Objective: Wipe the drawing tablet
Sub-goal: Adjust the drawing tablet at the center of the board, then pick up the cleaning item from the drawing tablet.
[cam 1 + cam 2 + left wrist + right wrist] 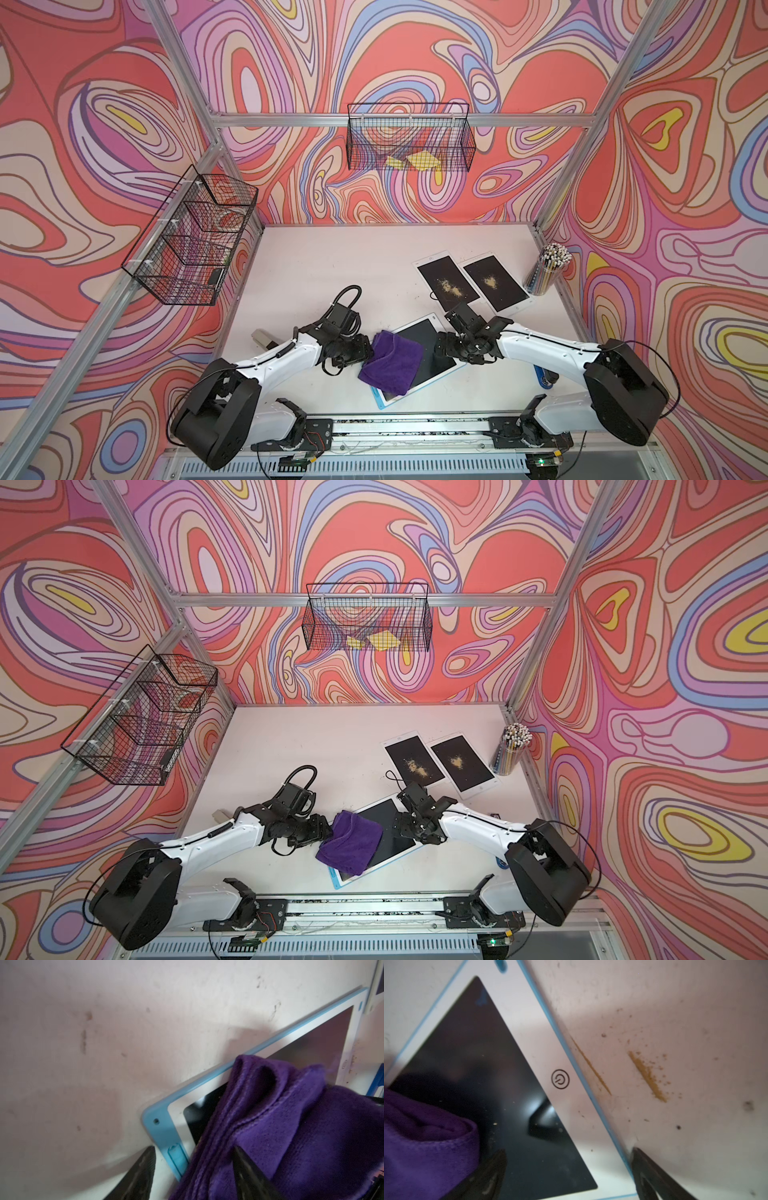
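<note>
**Wiping stage, near to far.** Nearest the arms, the blue-edged drawing tablet [430, 338] is laid flat and askew on the desk [332, 270]. A folded purple cloth [390, 361] is spread over its left part. The left fingers [249, 1172] are held apart, one laid on the cloth and one set on the desk beside the tablet's corner. This is apparently done so that the cloth can be pushed across the screen. The right fingers [652, 1174] are spread wide astride the opposite edge, one over the dark screen and one over the desk, probably to brace the tablet against sliding. Ochre powder [648, 1076] is streaked on the desk just beside that edge. Farther back, a second tablet [446, 282] and a third tablet [494, 282], both soiled with crumbs, are kept side by side. A cup of pencils [544, 270] is stood near them.
</note>
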`<state>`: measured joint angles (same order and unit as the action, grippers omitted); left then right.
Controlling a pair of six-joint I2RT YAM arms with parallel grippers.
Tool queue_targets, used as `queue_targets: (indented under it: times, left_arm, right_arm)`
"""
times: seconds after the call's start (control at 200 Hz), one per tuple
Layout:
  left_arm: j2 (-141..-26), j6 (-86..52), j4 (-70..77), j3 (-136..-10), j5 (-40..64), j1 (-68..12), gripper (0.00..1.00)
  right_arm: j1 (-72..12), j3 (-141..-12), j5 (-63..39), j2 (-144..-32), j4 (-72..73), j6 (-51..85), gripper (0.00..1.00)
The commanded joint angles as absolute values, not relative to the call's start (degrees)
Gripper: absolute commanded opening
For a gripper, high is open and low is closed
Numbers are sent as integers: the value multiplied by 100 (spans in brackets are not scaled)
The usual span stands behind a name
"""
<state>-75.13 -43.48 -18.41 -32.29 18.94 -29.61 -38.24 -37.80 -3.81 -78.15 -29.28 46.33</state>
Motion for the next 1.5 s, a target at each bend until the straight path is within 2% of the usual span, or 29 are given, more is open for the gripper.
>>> queue_targets:
  times: [0.0, 0.16, 0.346, 0.401, 0.546, 0.621, 0.816, 1.006, 1.167, 1.497]
  left_arm:
    - [-7946, -4393, -1547, -3226, 1810, -2821, 62]
    - [-8195, -4165, -1258, -3307, 1819, -2324, 62]
    - [-8235, -3893, -1361, -3506, 1894, -1934, 62]
    - [-8187, -3872, -1416, -3514, 1888, -1910, 62]
    - [-7928, -3876, -1465, -3368, 1873, -1914, 62]
    - [-7783, -3877, -1464, -3267, 1815, -1915, 62]
    - [-7426, -3795, -1634, -3140, 1685, -1910, 62]
    - [-7392, -3776, -1548, -3042, 1763, -1908, 61]
    - [-7243, -3889, -1604, -3058, 1582, -1909, 61]
    - [-6923, -3955, -1833, -3017, 1318, -1911, 61]
  right_arm:
    - [-3808, -3382, -1035, -7586, -2470, 5063, 94]
    - [-4012, -3077, -1367, -7363, -2090, 5537, 93]
    - [-4439, -3353, -1310, -7571, -2152, 5668, 93]
    - [-4448, -3524, -1110, -7591, -2463, 5529, 93]
    - [-4451, -4633, 365, -7436, -4255, 4836, 93]
    - [-4449, -5184, 421, -7553, -4633, 4551, 92]
    - [-4939, -6052, -864, -8661, -4001, 4784, 88]
    - [-5817, -7775, -38, -10393, -4540, 4370, 89]
    - [-6100, -8829, 453, -11304, -4957, 4129, 90]
    - [-6172, -9303, 230, -12410, -5006, 4035, 90]
